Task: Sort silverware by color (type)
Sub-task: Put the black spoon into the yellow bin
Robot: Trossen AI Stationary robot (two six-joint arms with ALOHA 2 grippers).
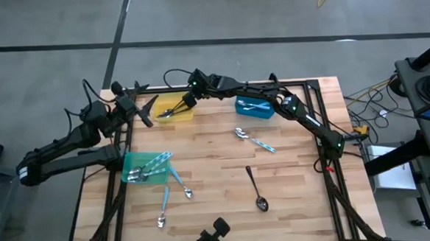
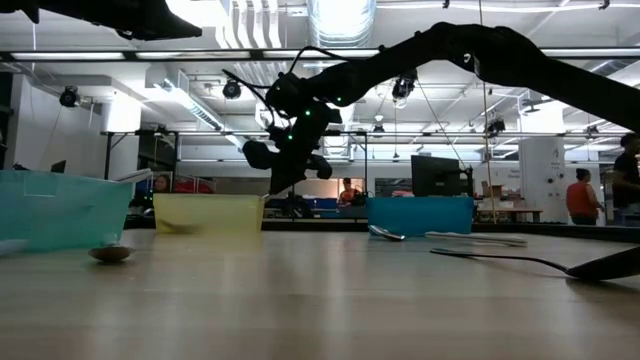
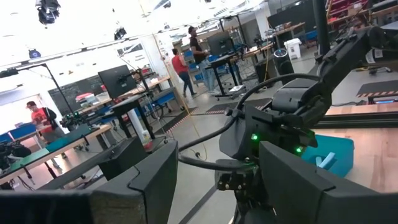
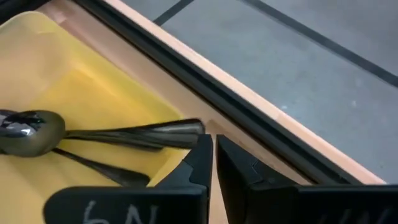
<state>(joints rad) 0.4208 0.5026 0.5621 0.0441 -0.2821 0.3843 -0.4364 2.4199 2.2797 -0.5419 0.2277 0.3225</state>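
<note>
Here the right claw [image 4: 214, 155], fingers pressed together on nothing, hangs over the yellow bin [image 1: 179, 112] holding dark spoons [image 4: 93, 134]; lift clear before fetching the black spoon [image 1: 255, 188] on the tabletop [image 1: 218, 172], left claw [image 1: 142, 106] idling wide.

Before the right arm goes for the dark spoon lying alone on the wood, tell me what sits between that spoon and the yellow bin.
Nothing visible blocks that path. The dark spoon lies on bare wood; the blue-handled pair lies off to the right of the line to the yellow bin. The right gripper, shut and empty, hovers over that bin.
</note>
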